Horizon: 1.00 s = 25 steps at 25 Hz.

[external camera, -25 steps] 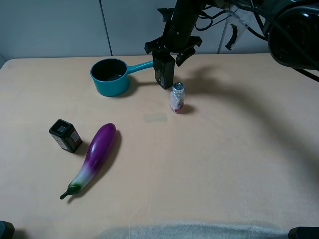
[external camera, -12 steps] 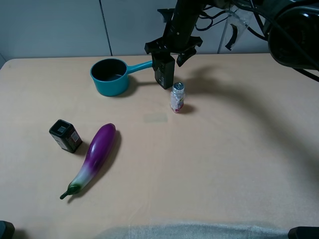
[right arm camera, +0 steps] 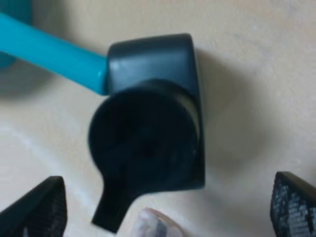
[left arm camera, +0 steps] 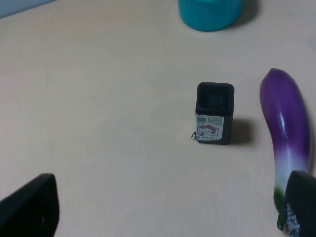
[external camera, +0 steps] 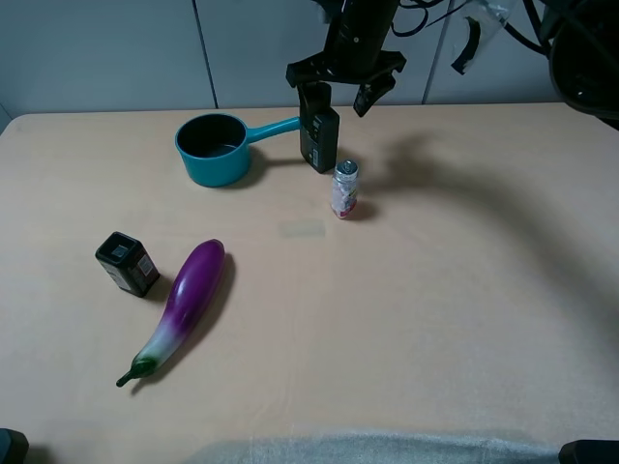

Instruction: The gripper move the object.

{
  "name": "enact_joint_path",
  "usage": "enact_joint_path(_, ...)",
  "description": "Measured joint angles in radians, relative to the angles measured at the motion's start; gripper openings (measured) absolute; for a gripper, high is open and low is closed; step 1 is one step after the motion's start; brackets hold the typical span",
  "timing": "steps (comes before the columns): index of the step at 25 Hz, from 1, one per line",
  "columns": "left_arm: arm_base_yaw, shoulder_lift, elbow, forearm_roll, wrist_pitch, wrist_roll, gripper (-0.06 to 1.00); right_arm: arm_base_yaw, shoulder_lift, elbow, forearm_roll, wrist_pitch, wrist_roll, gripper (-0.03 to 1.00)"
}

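With the right pincer point(external camera: 340, 97) spread open over the object point(external camera: 319, 143), we should move purely vertically, clear of the pan handle point(external camera: 271, 129)

Label print on the black box point(left arm camera: 214, 113) is unreadable.

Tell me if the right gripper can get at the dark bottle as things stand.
Probably yes: the right gripper hangs open right above the dark bottle, nothing between. The teal pan handle and small clear bottle stand close by.
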Motion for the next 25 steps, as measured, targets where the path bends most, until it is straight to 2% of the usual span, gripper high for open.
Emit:
enact_joint_path(14,0.0,0.0,0.0,0.0,0.0,0.0,0.9,0.0,-0.167,0.003,0.01,0.003,-0.033,0.69)
enact_joint_path(25,0.0,0.0,0.0,0.0,0.0,0.0,0.9,0.015,-0.331,0.125,0.011,0.005,-0.064,0.69)
